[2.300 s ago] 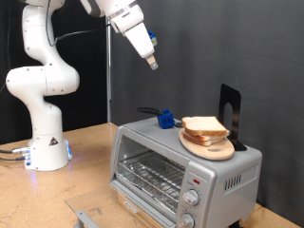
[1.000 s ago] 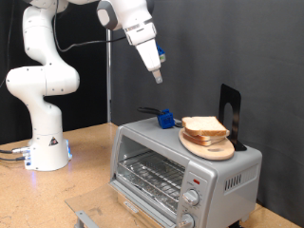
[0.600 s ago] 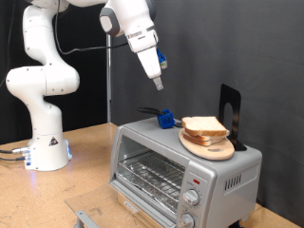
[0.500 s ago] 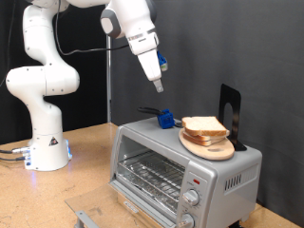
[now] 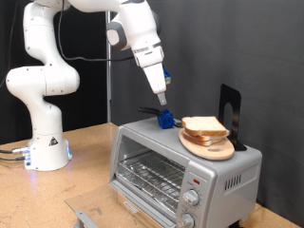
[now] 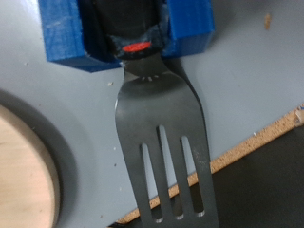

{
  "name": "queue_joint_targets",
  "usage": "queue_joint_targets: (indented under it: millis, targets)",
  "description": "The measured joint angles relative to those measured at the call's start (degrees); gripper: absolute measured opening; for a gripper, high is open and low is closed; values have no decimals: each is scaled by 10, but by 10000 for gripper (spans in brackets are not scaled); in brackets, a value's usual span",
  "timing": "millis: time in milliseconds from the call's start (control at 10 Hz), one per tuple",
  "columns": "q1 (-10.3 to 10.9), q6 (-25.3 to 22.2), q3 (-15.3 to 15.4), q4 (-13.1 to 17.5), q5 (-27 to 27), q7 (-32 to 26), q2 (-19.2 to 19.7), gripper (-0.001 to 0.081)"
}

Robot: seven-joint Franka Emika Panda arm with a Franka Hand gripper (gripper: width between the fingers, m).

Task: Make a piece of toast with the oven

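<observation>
Gripper [image 5: 161, 98] has dropped lower and toward 4 o'clock since the earlier frames, now hanging just above the blue holder [image 5: 166, 120] on the oven [image 5: 180, 161] top. Can't tell whether its fingers are spread or closed, and nothing is visibly held. Wrist view shows the holder [image 6: 128, 33] gripping a black-handled spatula [image 6: 161, 123] with a slotted metal blade lying flat on the grey oven top. Piece of toast [image 5: 203, 126] sits on a stack atop the round wooden board [image 5: 209, 145], at 3 o'clock from the holder. Oven door is open, wire rack [image 5: 152, 174] bare.
</observation>
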Motion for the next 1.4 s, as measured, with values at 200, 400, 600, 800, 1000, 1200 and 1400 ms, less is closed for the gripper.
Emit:
queue_joint_targets:
  millis: [200,400,600,800,1000,1200,1400]
  targets:
    - [0,26,7,-11,-2,-14,10,682]
    - [0,46,14,-18,-6,-20,21,682]
    - [-2,54,19,-19,-12,-20,32,682]
    - [-4,64,22,-19,-17,-20,44,682]
    - [-4,68,24,-19,-18,-21,55,682]
    - [-4,68,26,-19,-18,-27,61,682]
    - [-3,69,28,-19,-18,-32,66,682]
